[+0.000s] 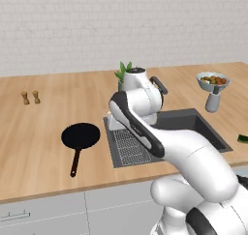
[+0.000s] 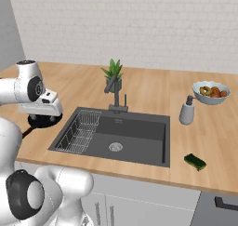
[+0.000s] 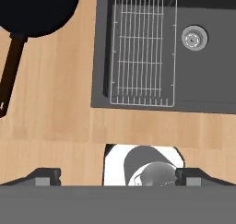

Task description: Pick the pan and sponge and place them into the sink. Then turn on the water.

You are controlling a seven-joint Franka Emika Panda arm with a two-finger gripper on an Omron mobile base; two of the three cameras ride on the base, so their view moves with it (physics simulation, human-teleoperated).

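Observation:
The black pan [image 1: 81, 136] lies flat on the wooden counter left of the sink [image 2: 139, 132], its brown handle [image 3: 11, 66] pointing to the counter's front edge. My gripper [image 3: 117, 176] is open with nothing between its fingertips, hovering above the counter near the pan's right side and the sink's wire rack [image 3: 143, 48]. My hand [image 2: 42, 108] hangs just right of the pan [image 2: 44, 122]. The green sponge [image 2: 195, 162] rests on the counter right of the sink, near the front edge. No water comes from the dark faucet [image 2: 116, 92].
A potted plant [image 2: 113, 74] stands behind the faucet. A soap dispenser [image 2: 187, 111] and a fruit bowl [image 2: 211, 91] sit at the back right. Two small shakers [image 1: 30, 97] stand far left. The drain [image 3: 194, 38] lies in the basin's middle.

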